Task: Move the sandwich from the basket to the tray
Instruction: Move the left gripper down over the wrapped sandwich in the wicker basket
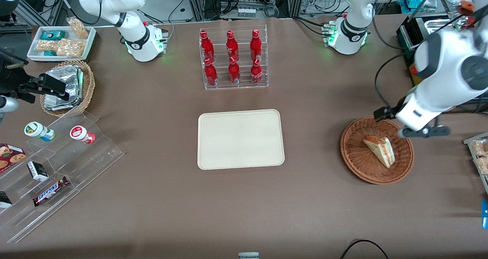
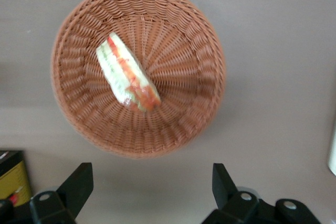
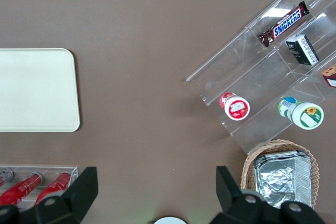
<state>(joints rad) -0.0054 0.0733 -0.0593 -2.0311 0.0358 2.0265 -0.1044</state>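
One sandwich lies in the basket; your gripper hovers above, spread wide. Lower it, grasp, then carry to the tray.

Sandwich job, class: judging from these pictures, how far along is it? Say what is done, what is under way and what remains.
Done: nothing yet; the sandwich lies in the basket and the tray holds nothing. Under way: the gripper hovers above the basket's edge, fingers open and apart from the sandwich. Left: come down, grip the sandwich, lift it, carry it to the tray and let go.
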